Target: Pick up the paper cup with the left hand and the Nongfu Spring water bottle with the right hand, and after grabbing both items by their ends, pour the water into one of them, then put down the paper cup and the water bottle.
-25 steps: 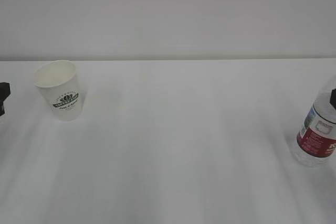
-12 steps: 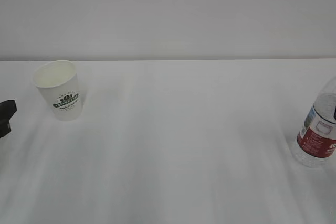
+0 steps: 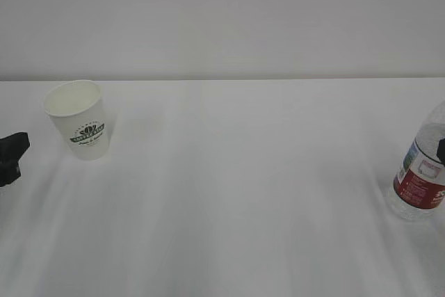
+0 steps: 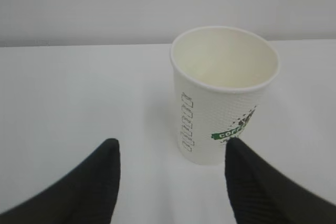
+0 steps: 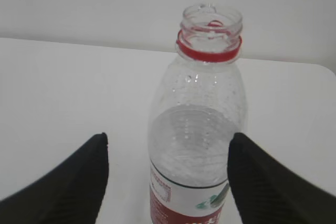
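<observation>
White table (image 3: 236, 193): carries both task items, well apart, at opposite sides. Nongfu Spring water bottle (image 3: 420, 172): upright at the right edge, uncapped, partly filled; long axis vertical. It is seen straight ahead of the right pincer (image 5: 167, 182), whose jaws are spread wide and empty, the bottle between them but beyond the tips. Paper cup (image 3: 77, 119): upright at far left, mouth up, apparently empty. It is seen ahead of the left pincer (image 4: 170, 182) and offset toward its right finger; jaws parted, nothing held.
</observation>
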You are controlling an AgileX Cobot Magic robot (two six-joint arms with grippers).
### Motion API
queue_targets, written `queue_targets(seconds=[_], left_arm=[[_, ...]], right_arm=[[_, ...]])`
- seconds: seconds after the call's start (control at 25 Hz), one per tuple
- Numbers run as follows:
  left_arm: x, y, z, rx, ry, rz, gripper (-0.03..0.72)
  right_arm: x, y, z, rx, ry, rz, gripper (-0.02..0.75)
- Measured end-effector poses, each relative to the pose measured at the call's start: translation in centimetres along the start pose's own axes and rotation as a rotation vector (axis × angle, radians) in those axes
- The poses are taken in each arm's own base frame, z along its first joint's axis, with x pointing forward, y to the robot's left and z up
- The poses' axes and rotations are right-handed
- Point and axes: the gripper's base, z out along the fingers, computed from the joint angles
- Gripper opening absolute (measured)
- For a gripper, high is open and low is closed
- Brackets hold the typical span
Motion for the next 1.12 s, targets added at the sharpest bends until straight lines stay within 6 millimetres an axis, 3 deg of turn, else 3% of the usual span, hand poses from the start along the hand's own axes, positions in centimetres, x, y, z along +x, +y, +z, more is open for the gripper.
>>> queue_targets(seconds=[0.36, 0.8, 1.12], left_arm=[[2.1, 0.1, 1.0, 0.007, 0.071, -0.008, 0.461], [3.9, 0.1, 1.6, 0.033, 0.094, -0.013, 0.461], [6.6, 0.1, 0.4, 0.029, 0.202, -0.032, 0.461]], right_arm=[[1.7, -0.1, -0.1, 0.023, -0.083, -0.018, 0.535], [3.4, 0.1, 1.2, 0.018, -0.092, -0.031, 0.534], [4.7, 0.2, 2.2, 0.016, -0.039, -0.019, 0.534]])
